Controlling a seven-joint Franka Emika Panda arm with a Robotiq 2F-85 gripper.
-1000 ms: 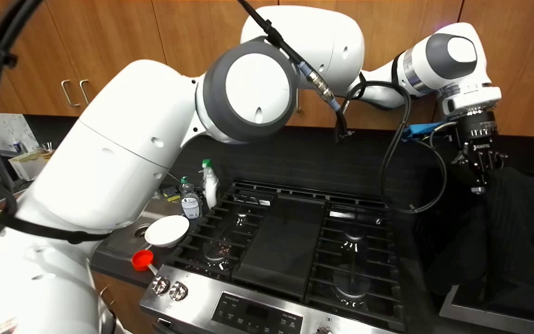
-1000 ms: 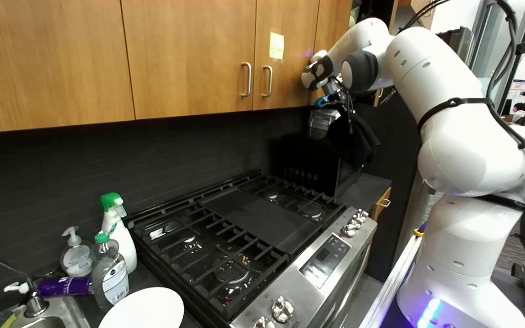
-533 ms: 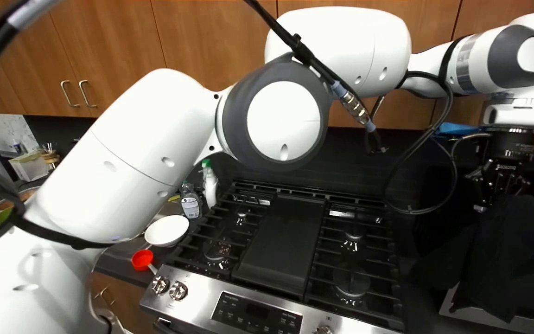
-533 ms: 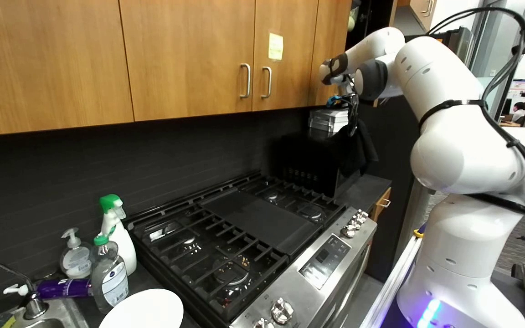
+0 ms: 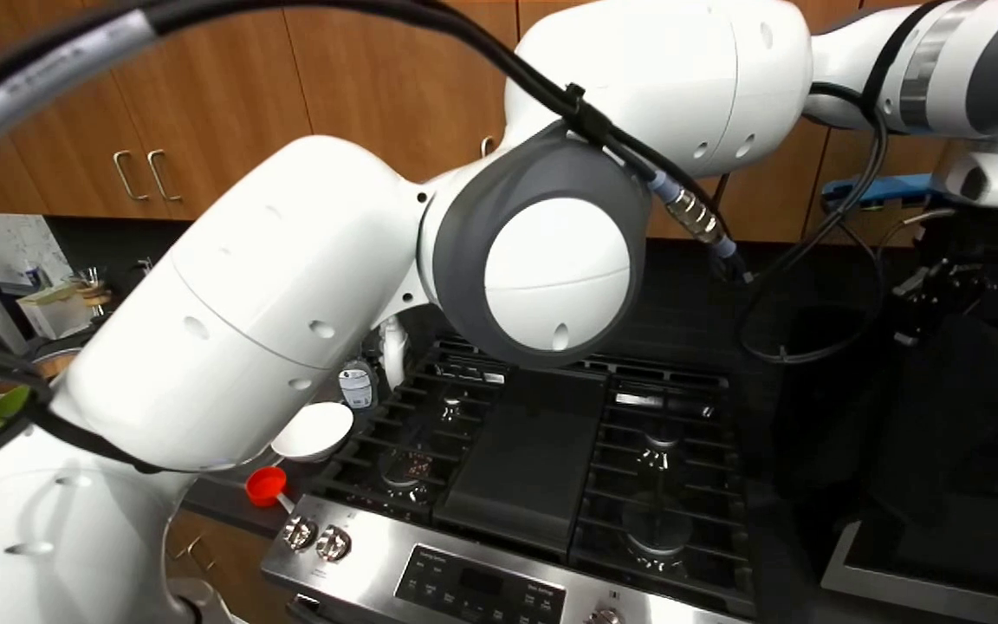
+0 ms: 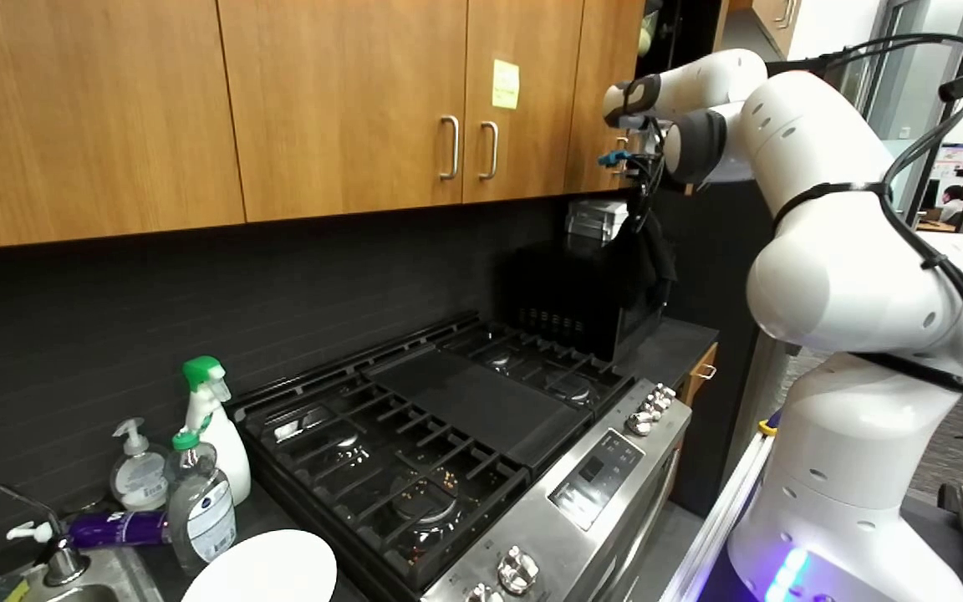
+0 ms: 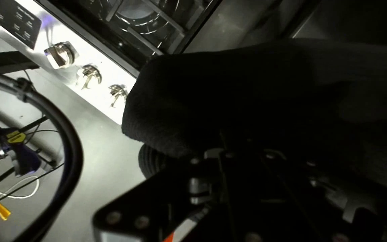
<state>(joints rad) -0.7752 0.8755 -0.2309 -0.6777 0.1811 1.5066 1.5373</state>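
Hanging from the gripper (image 7: 239, 153) clamped on it, the cloth (image 7: 197, 101) is near the stove (image 6: 473, 405). The wrist view shows its fuzzy edge; in both exterior views it nearly merges with the dark. A red cup (image 5: 266, 484) shows in an exterior view; in an exterior view a purple bottle (image 6: 118, 527) lies by the sink (image 6: 132, 575).

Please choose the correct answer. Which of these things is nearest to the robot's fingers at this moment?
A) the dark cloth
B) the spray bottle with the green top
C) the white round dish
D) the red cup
A: in an exterior view the fingers are right at the top of the dark cloth, and the wrist view also shows it close against them.
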